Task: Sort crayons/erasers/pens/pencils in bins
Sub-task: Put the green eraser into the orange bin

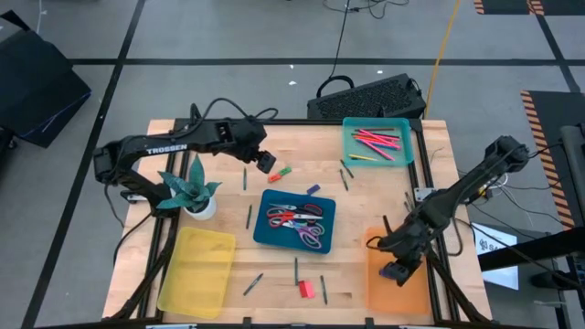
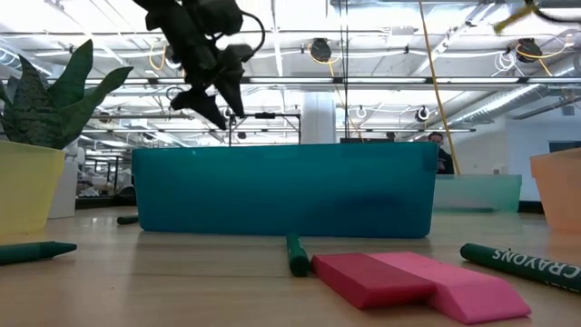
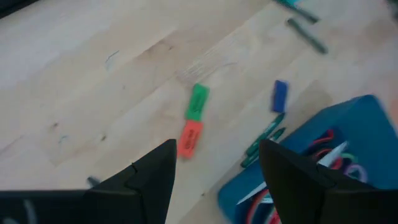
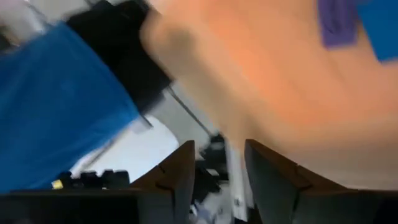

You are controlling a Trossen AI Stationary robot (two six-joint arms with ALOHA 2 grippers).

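- hovering our left gripper [image 3: 214,165] above the table, fingers spread wide and holding nothing.
- just ahead of its fingertips lie the red eraser [image 3: 190,138] and the green eraser [image 3: 198,102], end to end and touching; descending off-centre could nudge one into the other.
- farther out sits the blue eraser [image 3: 280,96], near the dark blue bin [image 1: 298,220]; we might clip its rim.
- our right gripper [image 1: 399,271] waits over the orange bin [image 1: 398,293], fingers parted, empty.
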